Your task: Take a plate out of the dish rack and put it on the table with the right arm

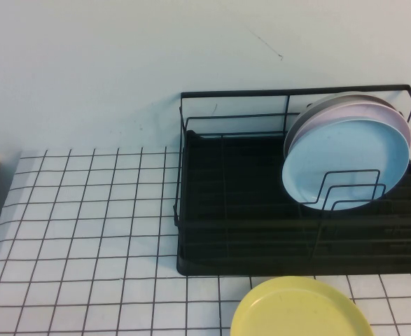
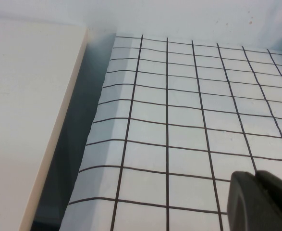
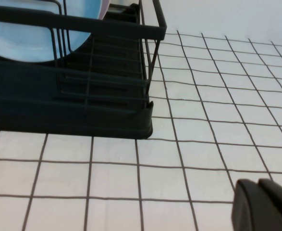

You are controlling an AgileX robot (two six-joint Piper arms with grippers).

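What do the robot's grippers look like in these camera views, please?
Little shows. In the left wrist view, the left gripper appears only as rounded, matte black finger ends over the table at the picture's edge. The right gripper looks the same in its wrist view: smooth black rounded tips pressed together. No cables, markings or arm bodies appear, and the high view shows neither arm.

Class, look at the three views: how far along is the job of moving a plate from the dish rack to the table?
Done: nothing for the light blue plate; it stands upright in the dish rack, front of the stack. A yellow plate lies on the table.
In hand: nothing; the right gripper is shut, empty, low over the table beside the rack. The left gripper sits over bare tiles.
Left: reach, grasp, lift, place.
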